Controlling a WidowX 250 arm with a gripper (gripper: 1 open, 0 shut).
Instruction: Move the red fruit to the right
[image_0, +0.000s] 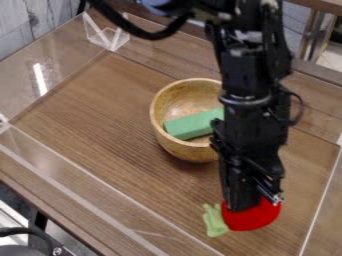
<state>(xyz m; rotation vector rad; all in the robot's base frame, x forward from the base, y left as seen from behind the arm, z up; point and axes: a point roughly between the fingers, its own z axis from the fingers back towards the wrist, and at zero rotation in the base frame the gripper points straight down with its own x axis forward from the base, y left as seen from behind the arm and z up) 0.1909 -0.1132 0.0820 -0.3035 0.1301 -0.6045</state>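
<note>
The bowl (174, 130) holds a green block (194, 125). The gripper (253, 208) clenches the fruit (251, 217), its leafy stem apparently pointing left of the jaws.

We record the red fruit (254, 217) as bright, uniform red, with a light-green leafy piece (214, 220) at its left side. The gripper (250, 200) and the arm above it are black, with small pale markings we cannot read. We find the wooden bowl (171, 140) a pale tan, its rim lighter than its outer wall, and the block (195, 125) lying in it a flat mint green. We note the table (107, 130) is dark brown with a streaked wood-grain pattern running lengthwise. The low walls (27, 150) around it are clear, colourless plastic showing white glints along their edges
</note>
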